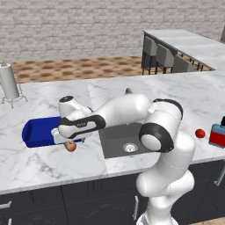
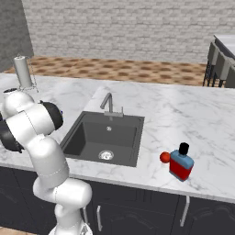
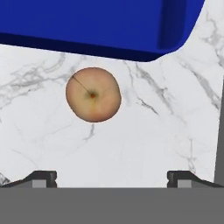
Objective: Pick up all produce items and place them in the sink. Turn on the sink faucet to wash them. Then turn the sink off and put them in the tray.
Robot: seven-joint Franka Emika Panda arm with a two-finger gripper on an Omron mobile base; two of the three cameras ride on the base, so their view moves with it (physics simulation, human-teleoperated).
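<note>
An orange-red apple (image 3: 93, 94) lies on the marble counter just in front of the deep-blue tray (image 3: 100, 26). My gripper (image 3: 113, 178) hangs open above it, and the apple sits ahead of the fingertips (image 3: 41, 178), not between them. From the left base view, the gripper (image 1: 69, 141) hovers right over the apple (image 1: 70, 146) at the tray's (image 1: 37, 131) near right corner. A red tomato (image 1: 200, 133) rests on the counter right of the dark sink (image 1: 115, 147). The sink (image 2: 89, 137) holds nothing, and the silver faucet (image 2: 108, 102) stands behind it. The tomato (image 2: 164, 157) sits near a boxy bottle.
A red-and-blue boxy bottle (image 2: 181, 164) stands right of the sink, also seen at the counter's right end (image 1: 217, 135). A white cylinder on a wire stand (image 1: 9, 81) is at the back left. Bar stools (image 1: 165, 56) line the far counter.
</note>
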